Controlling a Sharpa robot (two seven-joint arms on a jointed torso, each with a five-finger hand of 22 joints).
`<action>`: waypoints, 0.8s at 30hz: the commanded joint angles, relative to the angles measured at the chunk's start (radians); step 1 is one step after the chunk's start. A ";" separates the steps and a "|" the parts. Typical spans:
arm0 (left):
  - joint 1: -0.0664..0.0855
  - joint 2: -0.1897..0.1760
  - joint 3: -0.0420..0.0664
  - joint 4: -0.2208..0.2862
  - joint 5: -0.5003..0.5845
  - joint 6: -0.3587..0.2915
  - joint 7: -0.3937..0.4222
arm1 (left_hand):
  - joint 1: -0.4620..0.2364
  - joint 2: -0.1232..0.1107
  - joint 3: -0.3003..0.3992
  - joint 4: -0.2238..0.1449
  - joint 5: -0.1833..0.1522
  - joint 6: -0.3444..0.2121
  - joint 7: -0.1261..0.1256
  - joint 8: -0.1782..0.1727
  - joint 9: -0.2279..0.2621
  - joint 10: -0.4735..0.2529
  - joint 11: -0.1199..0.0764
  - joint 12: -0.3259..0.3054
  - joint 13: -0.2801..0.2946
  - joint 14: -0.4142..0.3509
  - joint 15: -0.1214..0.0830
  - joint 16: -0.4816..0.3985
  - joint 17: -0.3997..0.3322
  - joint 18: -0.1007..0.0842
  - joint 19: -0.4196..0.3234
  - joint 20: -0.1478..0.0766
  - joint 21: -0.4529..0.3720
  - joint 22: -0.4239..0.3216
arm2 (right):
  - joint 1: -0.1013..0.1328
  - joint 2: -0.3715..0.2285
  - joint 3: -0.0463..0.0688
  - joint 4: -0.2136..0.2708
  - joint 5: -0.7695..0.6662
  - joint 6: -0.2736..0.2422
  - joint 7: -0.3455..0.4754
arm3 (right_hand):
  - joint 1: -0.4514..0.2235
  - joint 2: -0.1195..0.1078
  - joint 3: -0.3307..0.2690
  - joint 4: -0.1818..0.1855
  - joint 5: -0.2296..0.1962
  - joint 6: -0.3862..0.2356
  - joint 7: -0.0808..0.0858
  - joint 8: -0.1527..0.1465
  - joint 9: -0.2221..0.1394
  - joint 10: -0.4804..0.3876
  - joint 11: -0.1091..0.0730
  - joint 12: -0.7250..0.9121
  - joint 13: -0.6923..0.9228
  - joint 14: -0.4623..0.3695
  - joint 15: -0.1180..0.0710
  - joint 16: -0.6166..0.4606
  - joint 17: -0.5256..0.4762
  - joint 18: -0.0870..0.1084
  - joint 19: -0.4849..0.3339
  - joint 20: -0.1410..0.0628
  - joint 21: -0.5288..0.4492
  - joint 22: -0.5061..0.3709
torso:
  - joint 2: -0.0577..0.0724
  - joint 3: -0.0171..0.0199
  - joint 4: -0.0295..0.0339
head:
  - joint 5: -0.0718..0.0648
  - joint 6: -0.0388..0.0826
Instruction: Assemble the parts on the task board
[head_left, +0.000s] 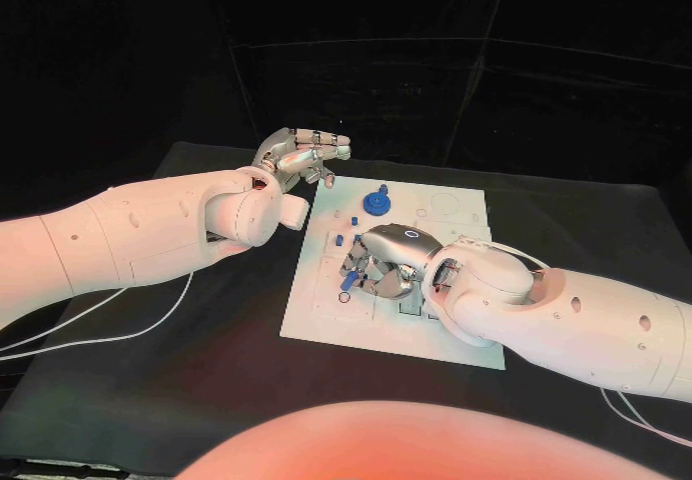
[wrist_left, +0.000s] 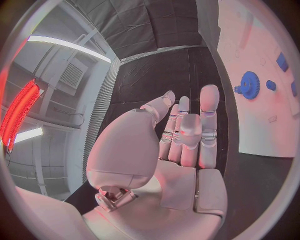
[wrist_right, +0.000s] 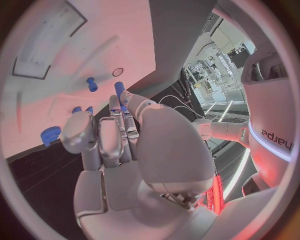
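Two hands: right hand (head_left: 387, 268) pinches small, stiff, blue part (wrist_right: 119, 90) w/ fingertips; left hand (head_left: 299, 158) curled, empty.

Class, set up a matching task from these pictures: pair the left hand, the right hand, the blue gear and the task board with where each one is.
Things:
1. left hand
2. right hand
3. blue gear
4. task board

Places:
A. white plate in the middle of the black table
B. down over the small blue parts
C. raised beyond the board's far left corner
D. on the board's far part

Pairs: 1-C, 2-B, 3-D, 4-A
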 joint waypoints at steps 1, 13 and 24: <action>0.001 0.001 0.001 0.000 0.002 0.011 0.002 | -0.001 0.010 -0.004 0.000 0.002 -0.008 0.002 0.005 -0.002 -0.008 -0.001 0.005 0.001 0.000 0.007 0.004 -0.001 0.015 0.000 0.005 -0.005 -0.001 | -0.001 0.004 0.000 -0.004 -0.015 0.032 -0.005 | -0.009 -0.002 0.002 0.002 0.006 0.006 0.001 -0.004 -0.001 0.008 0.000 -0.006 0.001 0.025 -0.007 0.006 0.000 -0.011 -0.003 -0.003 0.002 0.000 | 0.000 -0.0004 0.0002 | 0.000 0.000; 0.001 0.005 0.000 -0.004 0.002 0.012 0.002 | -0.001 0.010 -0.004 0.000 0.002 -0.008 0.002 0.005 -0.002 -0.008 -0.001 0.005 0.001 0.000 0.007 0.004 -0.001 0.015 0.000 0.005 -0.005 -0.001 | -0.013 0.022 -0.002 -0.022 -0.020 0.046 -0.011 | -0.011 -0.002 0.001 0.002 0.006 0.006 0.001 -0.005 -0.001 0.009 0.000 -0.006 0.001 0.025 -0.007 0.007 0.001 -0.011 -0.003 -0.003 0.002 0.000 | 0.000 -0.0002 0.0006 | 0.004 0.000; 0.001 0.006 0.000 -0.006 0.002 0.013 0.000 | -0.001 0.010 -0.004 0.000 0.002 -0.008 0.002 0.005 -0.002 -0.008 -0.001 0.005 0.001 0.000 0.007 0.004 -0.001 0.015 0.000 0.005 -0.005 -0.001 | -0.016 0.027 -0.003 -0.023 -0.020 0.063 -0.009 | -0.012 -0.001 0.001 0.003 0.006 0.006 0.001 -0.005 -0.001 0.009 0.000 -0.007 0.001 0.026 -0.007 0.008 0.001 -0.011 -0.003 -0.003 0.002 0.000 | 0.000 -0.0005 0.0008 | 0.005 0.000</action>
